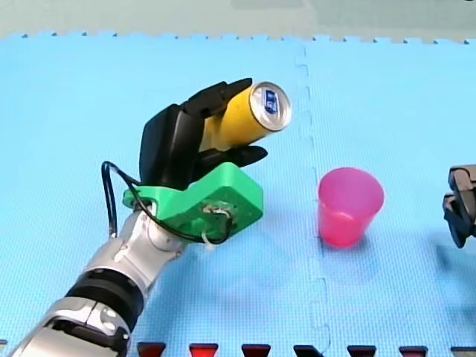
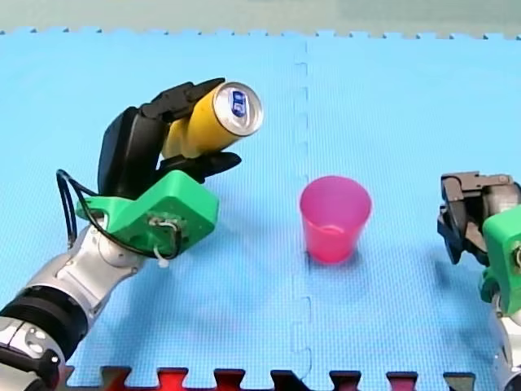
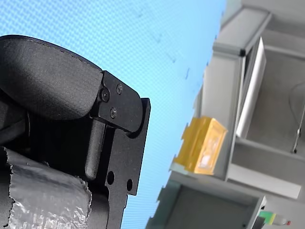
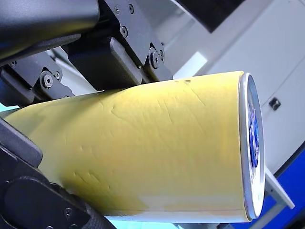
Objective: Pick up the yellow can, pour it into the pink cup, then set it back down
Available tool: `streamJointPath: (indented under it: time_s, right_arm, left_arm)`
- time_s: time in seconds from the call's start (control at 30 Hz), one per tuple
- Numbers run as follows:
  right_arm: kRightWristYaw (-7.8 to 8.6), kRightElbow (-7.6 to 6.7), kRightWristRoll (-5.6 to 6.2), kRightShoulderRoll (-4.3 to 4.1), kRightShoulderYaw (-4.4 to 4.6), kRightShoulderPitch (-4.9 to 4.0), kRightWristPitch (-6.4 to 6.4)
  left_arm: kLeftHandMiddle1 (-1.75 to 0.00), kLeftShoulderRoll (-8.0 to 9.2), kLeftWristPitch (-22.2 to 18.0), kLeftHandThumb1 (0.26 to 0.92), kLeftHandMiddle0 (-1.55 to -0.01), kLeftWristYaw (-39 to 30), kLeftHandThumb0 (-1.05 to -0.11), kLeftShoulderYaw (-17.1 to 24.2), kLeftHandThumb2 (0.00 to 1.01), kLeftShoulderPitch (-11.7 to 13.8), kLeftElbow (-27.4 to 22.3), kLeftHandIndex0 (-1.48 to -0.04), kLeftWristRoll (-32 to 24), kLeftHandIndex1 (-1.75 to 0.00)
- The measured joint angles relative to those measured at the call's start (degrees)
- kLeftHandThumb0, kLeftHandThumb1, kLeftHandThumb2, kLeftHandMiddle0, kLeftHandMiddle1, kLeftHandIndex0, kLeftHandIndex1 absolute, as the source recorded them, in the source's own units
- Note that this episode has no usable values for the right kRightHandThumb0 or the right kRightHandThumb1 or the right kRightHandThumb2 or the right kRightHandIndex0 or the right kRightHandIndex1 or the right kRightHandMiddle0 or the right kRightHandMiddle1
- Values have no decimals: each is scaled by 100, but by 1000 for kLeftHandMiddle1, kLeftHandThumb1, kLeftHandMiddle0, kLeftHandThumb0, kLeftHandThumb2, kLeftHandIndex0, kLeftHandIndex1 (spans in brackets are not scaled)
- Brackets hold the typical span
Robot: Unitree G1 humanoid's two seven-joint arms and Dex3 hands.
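The yellow can (image 1: 245, 115) is off the mat in my left hand (image 1: 239, 125), which is shut on its body, left of centre. The can lies nearly on its side, its silver top with a blue mark facing right, towards the pink cup. In the second wrist view the can (image 4: 157, 143) is clamped between black fingers (image 4: 119, 52). The pink cup (image 1: 349, 204) stands upright on the blue mat, lower than the can and to its right, apart from it. My right hand (image 2: 466, 218) is at the right edge, right of the cup, holding nothing.
The blue foam mat (image 1: 387, 97) has a puzzle seam (image 1: 306, 89) running front to back just left of the cup. Red and black edge pieces (image 2: 244, 380) line its front edge. A yellow box (image 3: 202, 145) sits by grey shelving beyond the mat.
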Motion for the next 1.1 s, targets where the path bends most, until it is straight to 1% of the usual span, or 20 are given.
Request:
streamJointPath:
  time_s: [0.17,0.3,0.33,0.53,0.77,0.87,0.97,1.1]
  right_arm:
    - [-64,7,-28,30,25,-10,0]
    - [-116,1,-61,59,51,-13,4]
    - [-124,0,-67,63,55,-13,5]
    - [-180,4,-92,82,69,-24,39]
    - [-163,43,-46,121,38,-45,55]
    - [-174,67,-46,126,35,-48,53]
    - [-284,76,-122,125,65,-49,52]
    - [-363,77,-196,126,99,-49,52]
  left_arm:
    - [-1,1,20,774,-1332,199,-416,-212,0,-146,48,-1248,150,-4]
    - [0,-25,143,772,-1309,269,-425,-361,0,-254,67,-1247,216,-2]
    - [0,-31,168,775,-1308,288,-440,-397,1,-272,67,-1248,243,-2]
    - [-8,-79,302,766,-1326,456,-457,-683,0,-458,57,-1248,478,-1]
    - [-10,-82,287,759,-1341,846,-411,-1100,0,-551,10,-1256,875,-4]
    - [-27,-76,405,768,-1378,1041,-399,-1307,5,-577,6,-1254,1112,-2]
    - [-38,-78,653,778,-1404,1160,-389,-1555,7,-594,-17,-1237,1384,-1]
    - [-67,-91,778,786,-1450,1192,-387,-1762,6,-604,-92,-1245,1534,-6]
